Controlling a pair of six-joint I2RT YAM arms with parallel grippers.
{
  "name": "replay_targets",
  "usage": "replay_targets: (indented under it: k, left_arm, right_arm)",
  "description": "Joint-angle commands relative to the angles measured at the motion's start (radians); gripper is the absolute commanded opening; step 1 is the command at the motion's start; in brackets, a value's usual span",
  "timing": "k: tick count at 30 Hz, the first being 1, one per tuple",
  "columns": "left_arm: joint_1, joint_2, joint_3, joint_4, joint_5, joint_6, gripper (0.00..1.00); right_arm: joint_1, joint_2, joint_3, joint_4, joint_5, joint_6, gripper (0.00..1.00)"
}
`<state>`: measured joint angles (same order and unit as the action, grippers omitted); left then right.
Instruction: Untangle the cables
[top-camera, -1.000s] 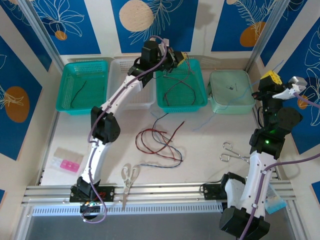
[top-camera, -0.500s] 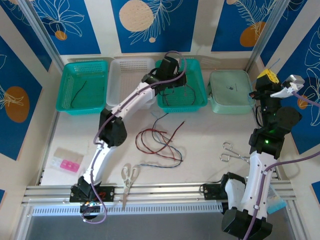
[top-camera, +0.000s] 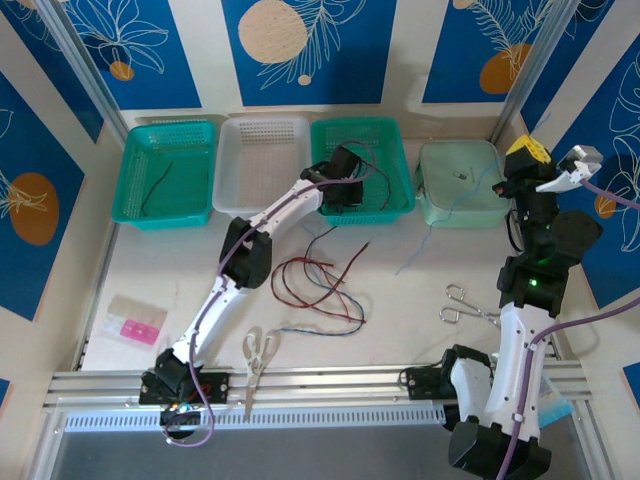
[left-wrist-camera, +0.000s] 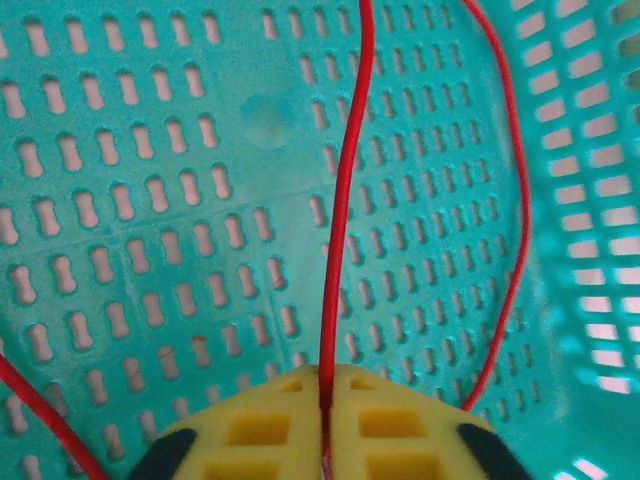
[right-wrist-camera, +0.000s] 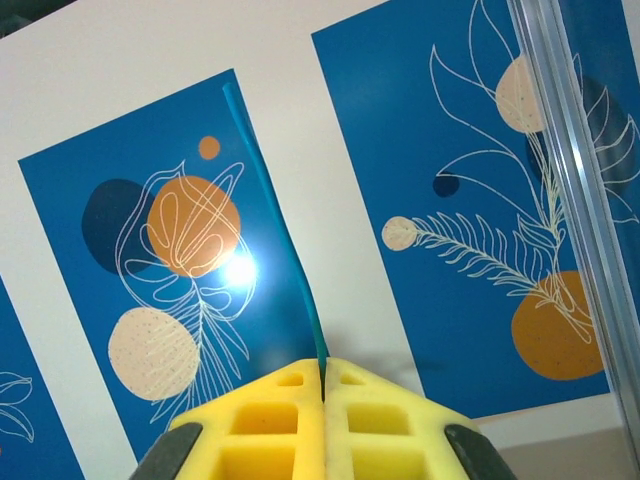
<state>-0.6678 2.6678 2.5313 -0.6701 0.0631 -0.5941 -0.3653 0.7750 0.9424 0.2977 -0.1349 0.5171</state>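
**Both Grippers Clamped on Cables**

The left wrist view had the left gripper (left-wrist-camera: 324, 395) pinched shut on a red cable (left-wrist-camera: 340, 220), low over the floor of a green basket (left-wrist-camera: 150, 200); from above, that basket sat far, right of centre; the right wrist view had the right gripper (right-wrist-camera: 324, 385) closed on a blue cable (right-wrist-camera: 288, 235), raised before wall panels (right-wrist-camera: 470, 200); from above, a tangle of red and black cables (top-camera: 312, 282) lay on the table (top-camera: 420, 330), nearer than the basket.
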Motion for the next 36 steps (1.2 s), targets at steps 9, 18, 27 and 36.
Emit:
replay_targets:
  k: [9,18,27,36]
  left_arm:
    - [0.003,-0.218,0.040,0.014,-0.017,0.051,0.57]
    - [0.007,-0.494,-0.065,0.012,-0.039,0.123,0.59]
    - [0.037,-0.858,-0.561,0.034,-0.053,0.136,0.62]
    - [0.091,-1.216,-1.119,0.181,-0.092,0.047,0.62]
  right_arm:
    - [0.038,0.019,0.046,0.003,-0.011,0.019,0.00]
    - [0.220,0.124,0.135,0.055,0.015,0.016,0.00]
    - [0.527,0.375,0.343,0.126,0.060,-0.074,0.00]
    - [0.718,0.720,0.690,0.097,0.013,-0.123,0.00]
